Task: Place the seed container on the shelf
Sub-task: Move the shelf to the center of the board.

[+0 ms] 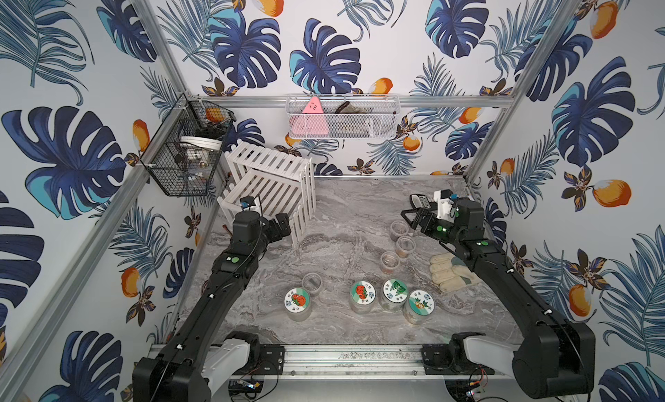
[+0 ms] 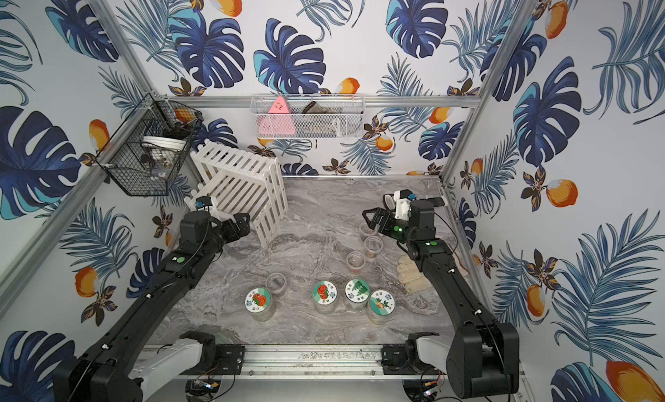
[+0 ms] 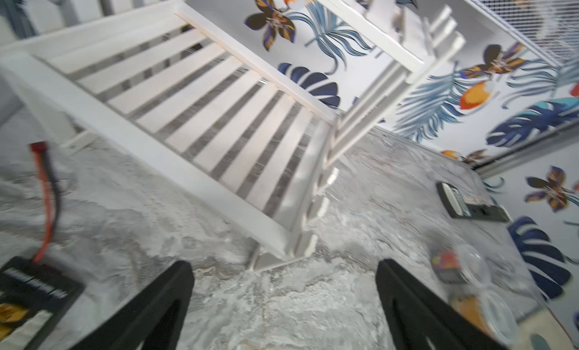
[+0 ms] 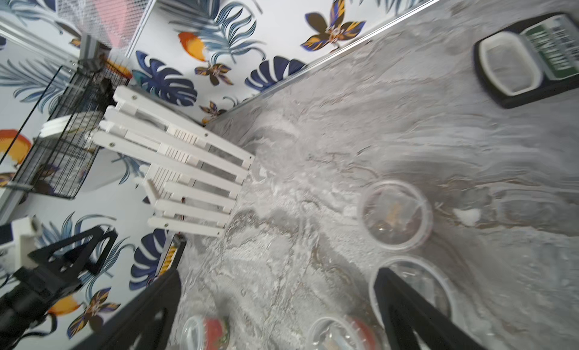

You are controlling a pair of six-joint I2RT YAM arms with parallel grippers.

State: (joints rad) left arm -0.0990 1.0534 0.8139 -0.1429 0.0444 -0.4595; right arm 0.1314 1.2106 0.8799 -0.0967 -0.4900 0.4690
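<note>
The shelf [image 1: 273,182] stands at the table's [image 1: 345,216] far left corner. Four lidded seed containers [image 1: 362,295] stand in a row near the front edge, well apart from it. The left gripper [image 3: 283,270] hangs open and empty just before the shelf. The right gripper [image 4: 279,274], also open and empty, is over clear cups [image 1: 400,230] near the right edge.

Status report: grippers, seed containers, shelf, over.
Left gripper and right gripper open, empty. Seed containers on table, none on shelf. Clear cups near right gripper.
</note>
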